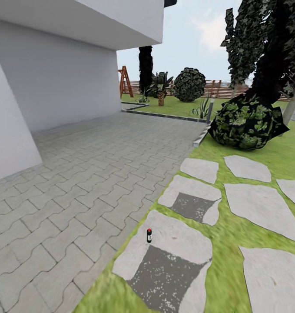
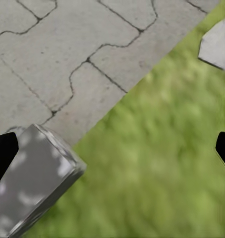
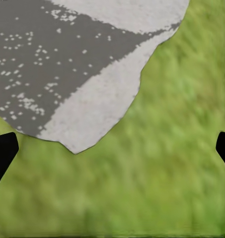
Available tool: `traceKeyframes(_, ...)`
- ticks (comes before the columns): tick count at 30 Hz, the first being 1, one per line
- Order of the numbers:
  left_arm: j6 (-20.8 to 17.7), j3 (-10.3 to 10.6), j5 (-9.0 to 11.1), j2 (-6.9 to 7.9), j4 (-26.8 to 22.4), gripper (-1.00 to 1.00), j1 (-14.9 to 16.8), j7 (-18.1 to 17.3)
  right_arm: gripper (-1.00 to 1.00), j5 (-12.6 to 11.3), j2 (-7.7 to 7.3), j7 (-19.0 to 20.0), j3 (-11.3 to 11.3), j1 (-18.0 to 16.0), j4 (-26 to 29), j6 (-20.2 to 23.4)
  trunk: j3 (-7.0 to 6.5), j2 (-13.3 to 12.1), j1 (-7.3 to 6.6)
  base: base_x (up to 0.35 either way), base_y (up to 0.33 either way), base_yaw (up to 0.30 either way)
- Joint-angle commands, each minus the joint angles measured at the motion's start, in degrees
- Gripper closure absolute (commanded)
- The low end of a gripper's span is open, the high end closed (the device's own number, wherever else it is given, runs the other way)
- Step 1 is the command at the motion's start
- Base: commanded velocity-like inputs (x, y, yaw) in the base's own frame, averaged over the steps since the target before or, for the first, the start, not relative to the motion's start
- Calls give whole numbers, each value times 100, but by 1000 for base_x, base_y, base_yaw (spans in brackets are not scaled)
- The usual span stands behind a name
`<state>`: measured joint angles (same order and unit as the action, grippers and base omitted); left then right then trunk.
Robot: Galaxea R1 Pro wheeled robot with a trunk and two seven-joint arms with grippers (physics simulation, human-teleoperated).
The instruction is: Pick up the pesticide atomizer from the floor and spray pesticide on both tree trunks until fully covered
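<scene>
The pesticide atomizer (image 1: 149, 235), a small dark bottle with a red cap, stands upright on the nearest grey stepping stone (image 1: 173, 243), close to its grass edge. A pale slanted tree trunk (image 1: 293, 104) shows at the far right under dark foliage. In the left wrist view my left gripper (image 2: 112, 151) hangs open over grass (image 2: 157, 163) beside the brick paving, its black fingertips (image 2: 3, 154) far apart. My right gripper (image 3: 112, 151) is open too, above grass and the edge of a stone slab (image 3: 92, 109). Neither holds anything.
Grey brick paving (image 1: 77, 191) spreads on the left up to a white building wall (image 1: 56, 78). Several stepping stones (image 1: 260, 204) lie in the lawn on the right. A broad-leaved bush (image 1: 247, 124) stands ahead, a brown slat fence (image 1: 225, 91) behind. A grey block (image 2: 37, 183) lies near my left gripper.
</scene>
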<state>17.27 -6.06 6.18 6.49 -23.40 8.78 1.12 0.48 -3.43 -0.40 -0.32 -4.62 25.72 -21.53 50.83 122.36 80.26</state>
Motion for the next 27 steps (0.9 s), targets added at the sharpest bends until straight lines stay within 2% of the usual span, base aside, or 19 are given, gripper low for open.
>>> traceKeyframes(1, 16, 16, 59, 2, 2, -100, 1, 2, -100, 5, 1, -4, -3, -4, -6, -18, 5, 2, -1, 0, 0, -262)
traceKeyframes(5, 14, 15, 59, 2, 2, -100, 1, 2, -100, 5, 1, -4, -3, -4, -6, -18, 5, 2, -1, 49, 34, -263)
traceKeyframes(15, 15, 16, 59, 1, 2, -100, 1, 2, -100, 5, 1, -4, 0, -4, -6, -18, 5, 2, -1, 195, 171, -263)
traceKeyframes(27, 18, 14, 59, 1, 3, -100, 1, 2, -100, 5, 1, -4, 11, -4, -6, -18, 5, 2, -1, 18, 15, -262)
